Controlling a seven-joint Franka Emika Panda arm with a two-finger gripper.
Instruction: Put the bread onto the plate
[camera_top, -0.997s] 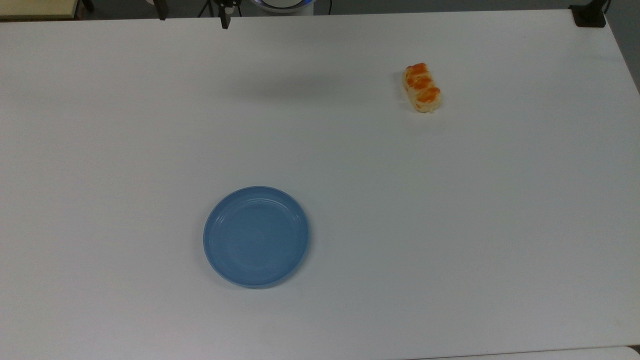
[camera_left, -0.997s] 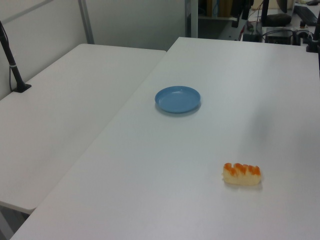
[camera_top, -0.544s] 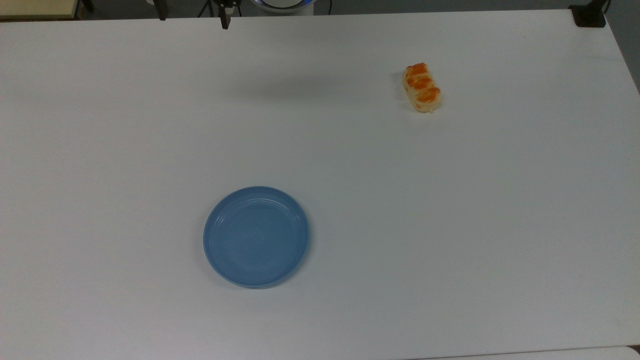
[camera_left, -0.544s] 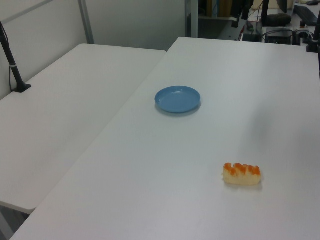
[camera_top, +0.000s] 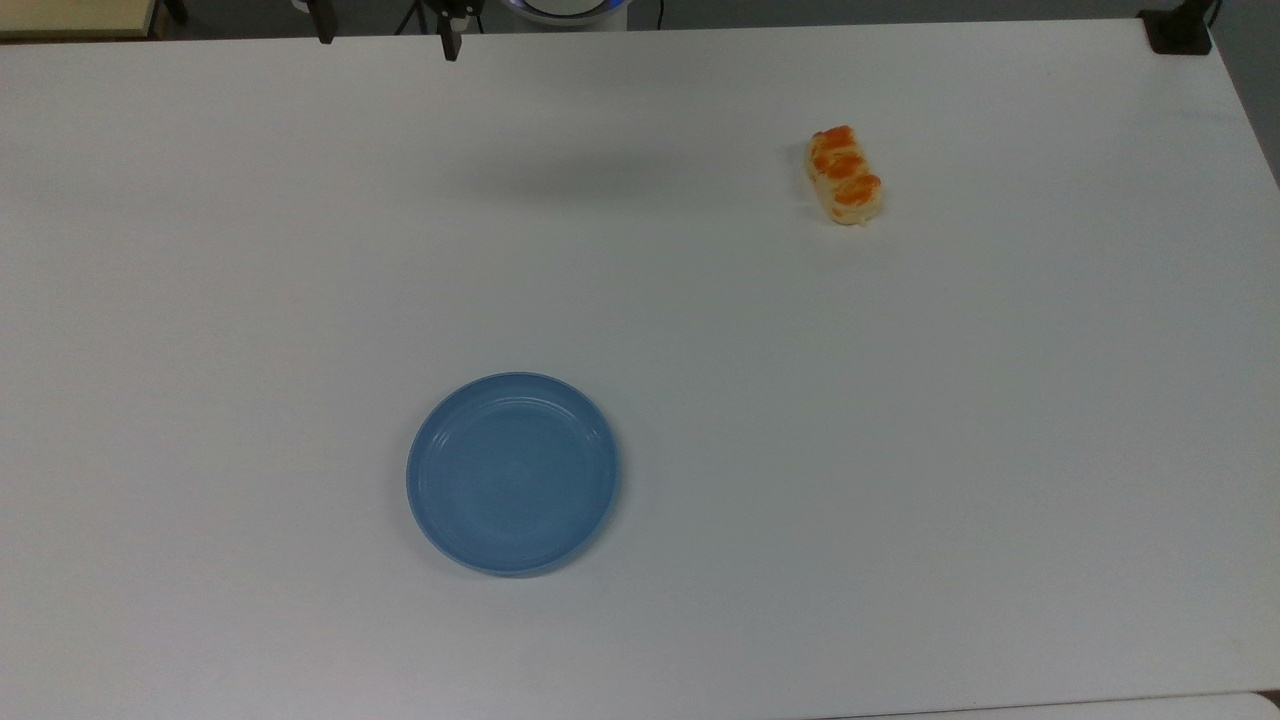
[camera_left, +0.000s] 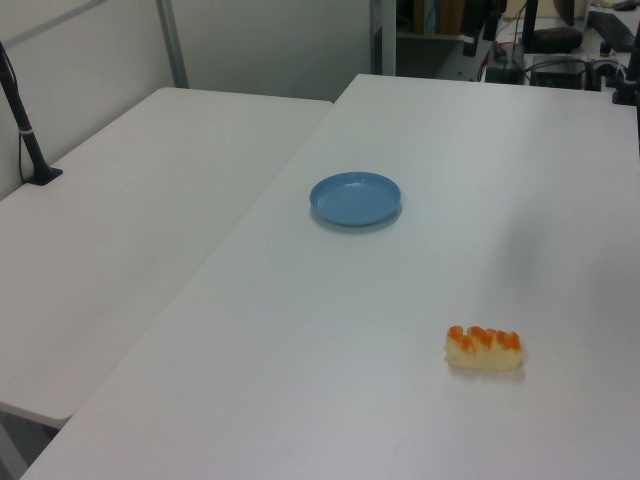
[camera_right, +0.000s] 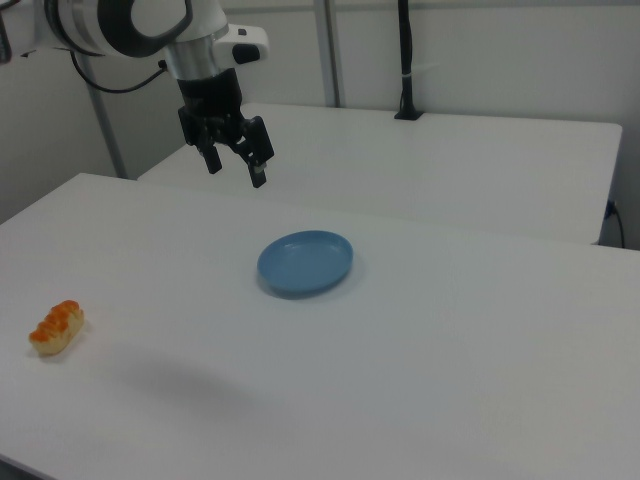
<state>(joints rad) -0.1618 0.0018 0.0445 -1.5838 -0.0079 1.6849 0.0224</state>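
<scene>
The bread (camera_top: 845, 174) is a small oblong roll with a pale-yellow, soft-looking body and three orange-brown glazed bumps in a row along its top. It lies flat on the white surface (camera_top: 900, 450), near the top view's upper right, with its long axis running slightly diagonal. In the left view the bread (camera_left: 484, 348) sits in the lower right, side-on, the glossy bumps lined up above the lighter crumb-coloured base. In the right view it (camera_right: 57, 327) rests close to the right view's left edge.

The plate (camera_top: 513, 473) is round, shallow and plain blue, with a raised rim and faint concentric rings in its smooth, matte floor. It holds nothing. It stands well apart from the bread, toward the top view's lower left of centre. The left view shows the plate (camera_left: 355, 198) farther back on the surface, and the right view shows it (camera_right: 305, 263) near the middle.

The surface itself is smooth, matte and white; a second white table (camera_left: 130, 220) adjoins it on the left view's left.

The end effector (camera_right: 232, 160) appears in the right view, hanging in the air above the surface, up and to the right view's left of the plate. Its two dark fingers (camera_right: 258, 158) point downward and are spread wide apart, gripping nothing. The arm (camera_right: 150, 25) above it has rounded, glossy white segments. A soft grey shadow lies on the surface between the bread and the plate in the right view.
</scene>
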